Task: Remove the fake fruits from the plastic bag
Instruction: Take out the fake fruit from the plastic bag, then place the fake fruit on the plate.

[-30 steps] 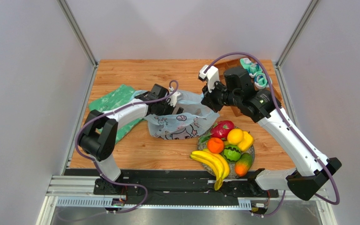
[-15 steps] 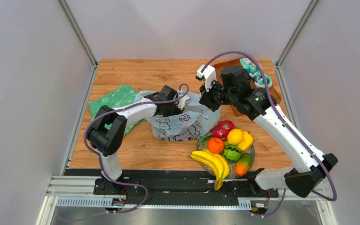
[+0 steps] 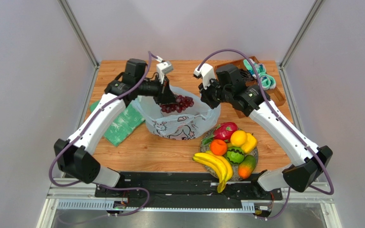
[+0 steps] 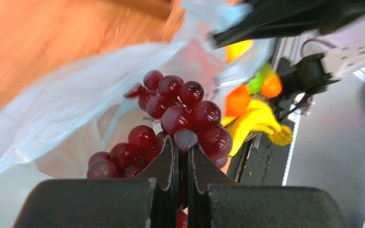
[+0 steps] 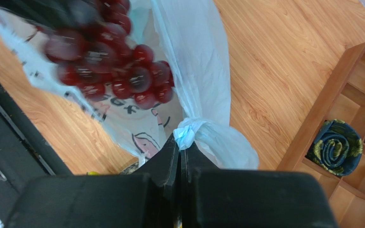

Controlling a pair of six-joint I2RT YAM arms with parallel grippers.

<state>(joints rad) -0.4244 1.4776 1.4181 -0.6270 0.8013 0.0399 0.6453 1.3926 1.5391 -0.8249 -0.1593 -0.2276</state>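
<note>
We had L gripper (image 4: 182, 141) clamped on grapes (image 4: 203, 114), a light, floppy bunch, prob. best held at stem. R gripper (image 5: 179, 142) pinched thin, crinkly bag (image 5: 194, 61) at its handle.

There is one plastic bag (image 3: 179, 121) and one bunch of grapes (image 3: 176, 103). One plate (image 3: 256, 156) carries the other fruits: one bunch of bananas (image 3: 215, 166), one dragon fruit (image 3: 225, 130), one orange (image 3: 218, 147), one mango (image 3: 246, 166), one green fruit (image 3: 235, 155) and two yellow fruits (image 3: 238, 138). How many bananas the bunch has I cannot count surely. The tabletop (image 3: 137, 152) also carries one green cloth (image 3: 122, 124) and one wooden box (image 3: 277, 95), which holds at least four cloth items, as far as I can see.
</note>
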